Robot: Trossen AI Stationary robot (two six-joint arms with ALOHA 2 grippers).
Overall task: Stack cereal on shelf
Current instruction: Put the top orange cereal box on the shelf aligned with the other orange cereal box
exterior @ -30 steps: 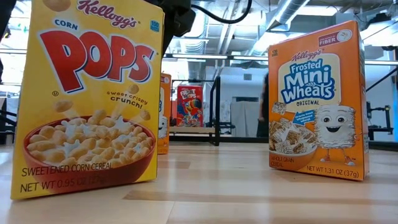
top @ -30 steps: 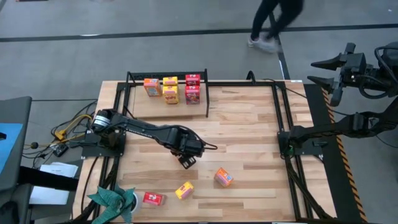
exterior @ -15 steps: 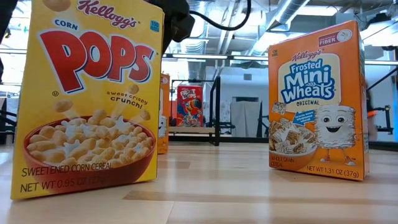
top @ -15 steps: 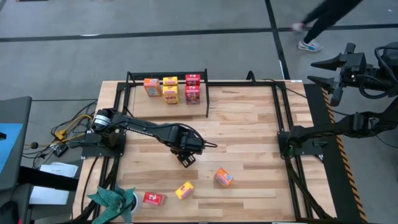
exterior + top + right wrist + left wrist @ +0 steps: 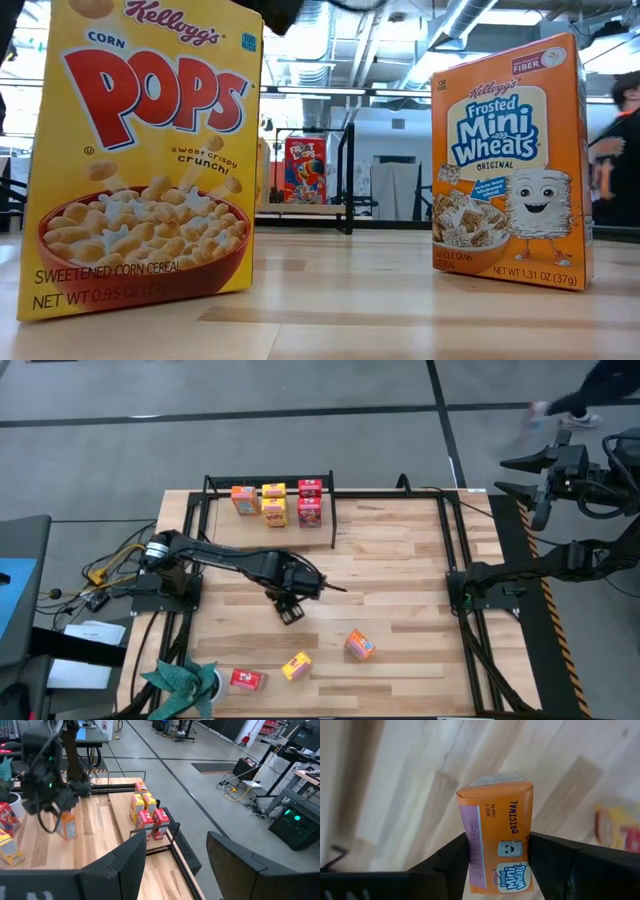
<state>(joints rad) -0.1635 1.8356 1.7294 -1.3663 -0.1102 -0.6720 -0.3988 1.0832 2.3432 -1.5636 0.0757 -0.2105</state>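
My left gripper (image 5: 289, 609) hangs over the table's middle, shut on an orange Frosted Mini Wheats box (image 5: 497, 820), which also shows below the left gripper (image 5: 62, 807) as an orange box (image 5: 67, 826). The shelf (image 5: 268, 478), a black frame at the far edge, carries several cereal boxes (image 5: 274, 512). Three loose boxes stand near the near edge: orange (image 5: 359, 645), yellow (image 5: 296, 665) and red (image 5: 246, 679). The low view shows a Corn Pops box (image 5: 140, 150) and a Mini Wheats box (image 5: 510, 165) close up. My right gripper (image 5: 175, 855) waits, open, beyond the table's right edge. My left gripper pinches the orange box between its two fingers (image 5: 447, 865), one on each of two opposite faces, at the end nearest the wrist (image 5: 500, 875). It comes from above, pointing down. The box hangs below the fingers, lifted clear of the table and slightly tilted.
A teal potted plant stands at the near left corner, with cables (image 5: 115, 565) off the left edge. A black frame (image 5: 455, 560) stands along the table's right side. A person (image 5: 590, 400) walks beyond the far right corner.
My left gripper has risen and moved a little toward the left and far side. The orange box that stood on the table behind the Corn Pops box in the low view has been lifted off it. The person has walked rightward behind the table.
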